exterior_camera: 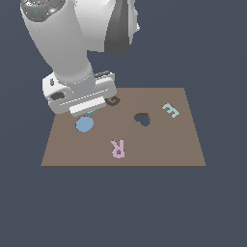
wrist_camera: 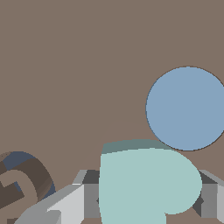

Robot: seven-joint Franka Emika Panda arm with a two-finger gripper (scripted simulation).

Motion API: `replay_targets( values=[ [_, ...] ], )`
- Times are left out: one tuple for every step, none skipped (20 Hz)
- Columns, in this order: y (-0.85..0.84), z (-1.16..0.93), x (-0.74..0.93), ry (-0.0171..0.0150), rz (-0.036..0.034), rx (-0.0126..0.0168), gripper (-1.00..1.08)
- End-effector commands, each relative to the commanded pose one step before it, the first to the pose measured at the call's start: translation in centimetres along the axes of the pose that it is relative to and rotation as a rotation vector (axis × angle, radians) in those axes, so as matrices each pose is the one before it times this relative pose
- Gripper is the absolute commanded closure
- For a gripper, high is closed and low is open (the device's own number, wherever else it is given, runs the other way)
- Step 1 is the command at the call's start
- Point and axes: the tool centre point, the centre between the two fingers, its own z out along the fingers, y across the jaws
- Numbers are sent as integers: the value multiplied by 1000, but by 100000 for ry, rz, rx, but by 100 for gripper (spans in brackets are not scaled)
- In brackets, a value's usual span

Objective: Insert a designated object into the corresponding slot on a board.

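1. The claw (wrist_camera: 144,197) is squeezed tight on the teal heart (wrist_camera: 144,183), one finger on each side, so the heart can be carried.
2. The heart sits low over the brown board (exterior_camera: 159,154), just beside the blue disc (exterior_camera: 84,124).
3. The heart hole (exterior_camera: 142,119) waits empty, well apart, near the board's middle.
4. The dark G (exterior_camera: 114,101), pink R (exterior_camera: 117,147) and teal E (exterior_camera: 170,110) lie around it. None seems to block the way.

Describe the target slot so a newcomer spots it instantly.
Start at the flat brown rectangular board. Near its middle, between the pale teal letter E and the round blue disc, sits the dark heart-shaped cutout. It alone is a dark recessed heart.
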Motion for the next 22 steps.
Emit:
replay_targets(
  values=[
    [-595,-98,1662,57,-10527,-49,108],
    [-248,-33,733,9,-4671,-9,108],
    [-262,-34,770,9,-4902,-9,108],
    [-277,-35,806,10,-5133,-9,108],
    [-284,-36,821,10,-5224,-8,108],
    [-282,-35,812,10,-5165,-7,108],
    [-281,-34,804,9,-5110,-7,108],
    [-280,-34,796,9,-5056,-6,108],
    [-278,-33,788,9,-5005,-5,108],
    [-277,-32,780,9,-4955,-4,108],
    [-277,-31,772,8,-4903,-3,108],
    [-275,-31,763,8,-4844,-2,108],
    [-273,-30,751,8,-4767,-1,108],
    [-268,-29,731,7,-4641,0,108],
    [-258,-27,700,7,-4439,1,108],
    [-247,-25,666,6,-4224,2,108],
    [-237,-24,632,6,-4009,3,108],
    [-226,-22,598,5,-3794,4,108],
    [-216,-20,563,5,-3578,5,108],
    [-204,-19,529,5,-3361,6,108],
    [-192,-17,495,4,-3142,6,108],
    [-181,-16,461,4,-2929,7,108]
  ],
)
